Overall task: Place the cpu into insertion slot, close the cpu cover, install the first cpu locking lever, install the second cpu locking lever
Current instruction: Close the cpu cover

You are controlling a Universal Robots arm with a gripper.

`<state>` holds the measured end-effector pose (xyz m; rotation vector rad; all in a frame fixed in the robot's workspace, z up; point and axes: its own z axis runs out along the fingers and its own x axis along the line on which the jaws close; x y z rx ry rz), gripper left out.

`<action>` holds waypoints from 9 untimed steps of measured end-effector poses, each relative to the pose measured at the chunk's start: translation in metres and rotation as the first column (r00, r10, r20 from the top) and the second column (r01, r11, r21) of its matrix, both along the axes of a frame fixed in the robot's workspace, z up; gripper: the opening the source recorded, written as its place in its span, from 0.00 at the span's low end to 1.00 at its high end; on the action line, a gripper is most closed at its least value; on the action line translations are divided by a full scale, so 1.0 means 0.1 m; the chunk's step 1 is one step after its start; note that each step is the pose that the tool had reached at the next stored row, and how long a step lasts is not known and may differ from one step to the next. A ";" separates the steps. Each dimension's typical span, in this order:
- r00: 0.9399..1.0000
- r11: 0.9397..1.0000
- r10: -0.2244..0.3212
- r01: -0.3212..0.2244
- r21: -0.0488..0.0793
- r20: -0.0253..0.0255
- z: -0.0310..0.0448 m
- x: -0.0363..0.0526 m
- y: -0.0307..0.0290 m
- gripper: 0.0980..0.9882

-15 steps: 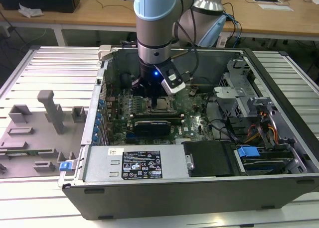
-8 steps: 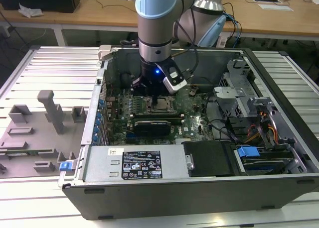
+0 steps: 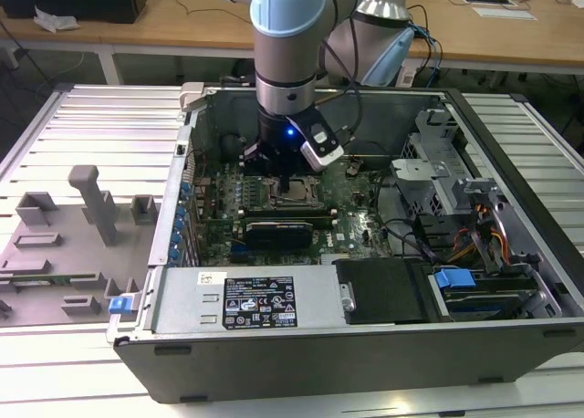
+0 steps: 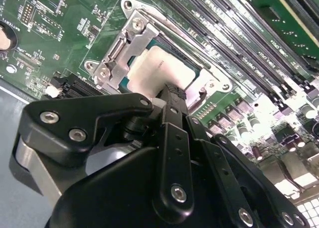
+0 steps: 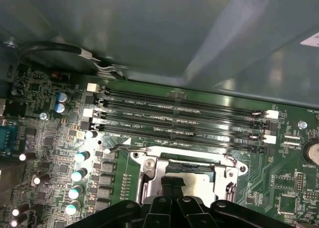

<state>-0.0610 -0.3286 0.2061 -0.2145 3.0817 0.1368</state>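
Near the middle of the green circuit board, the black gripper, fingers pressed together, points down onto the silver-grey square cpu lying in the dark-framed insertion slot.

I see arm: silver-grey tube, pale blue joint caps, blue LED lit at wrist, black cable alongside. Gripper matte black, silver screws.
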 end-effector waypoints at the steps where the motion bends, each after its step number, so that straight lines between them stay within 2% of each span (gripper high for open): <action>1: 1.000 1.000 0.000 0.000 0.000 0.000 -0.002 0.008 0.001 0.01; 9: 1.000 1.000 0.001 -0.001 0.000 0.000 -0.001 0.035 0.011 0.01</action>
